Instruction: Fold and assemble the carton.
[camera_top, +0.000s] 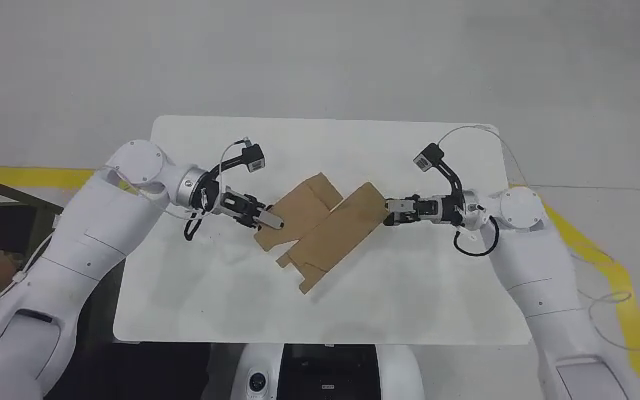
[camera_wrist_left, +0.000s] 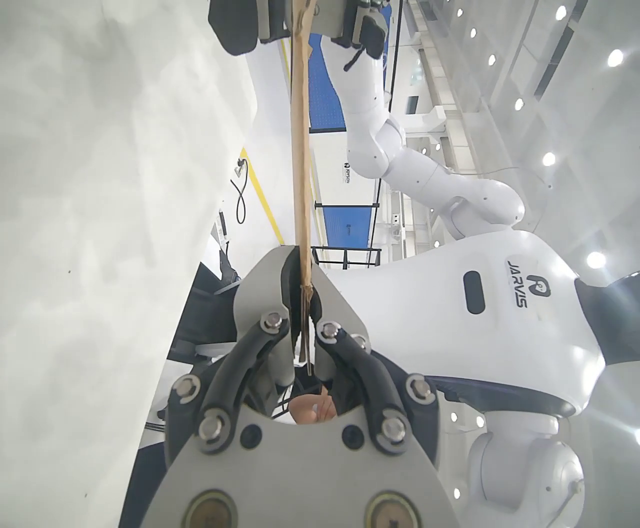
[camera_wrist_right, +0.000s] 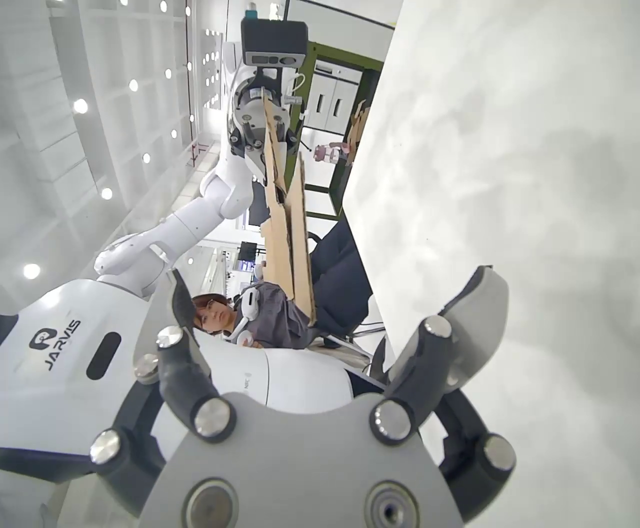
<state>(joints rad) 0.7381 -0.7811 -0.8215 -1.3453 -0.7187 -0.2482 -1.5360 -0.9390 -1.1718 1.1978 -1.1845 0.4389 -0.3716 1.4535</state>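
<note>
Left claw: clamped shut on one end of the flat brown cardboard carton. The sheet's edge is pinched between both pads.

Right claw: jaws spread wide and gripping nothing. In the top view it sits at the carton's opposite end, right by the edge. From my left wrist its pads appear to stand on either side of that far edge without closing on it.

Carton position: held between my two arms over the middle of the white bench. Both wrist views show it edge-on and apart from the bench surface, so I judge it lifted clear, carried by the left claw alone.

Carton state: a collapsed blank. From above it reads as overlapping flat panels with flap notches along the near side. Edge-on it is thin, with its layers lying close. No wall is raised, no flap is turned in, and there is no box shape.

Progress, my estimate: early. The pickup and one-end grip are done. Remaining steps:
- take hold of the free end with the right claw
- pull the blank open into a sleeve
- fold and tuck the flaps at each end
</note>
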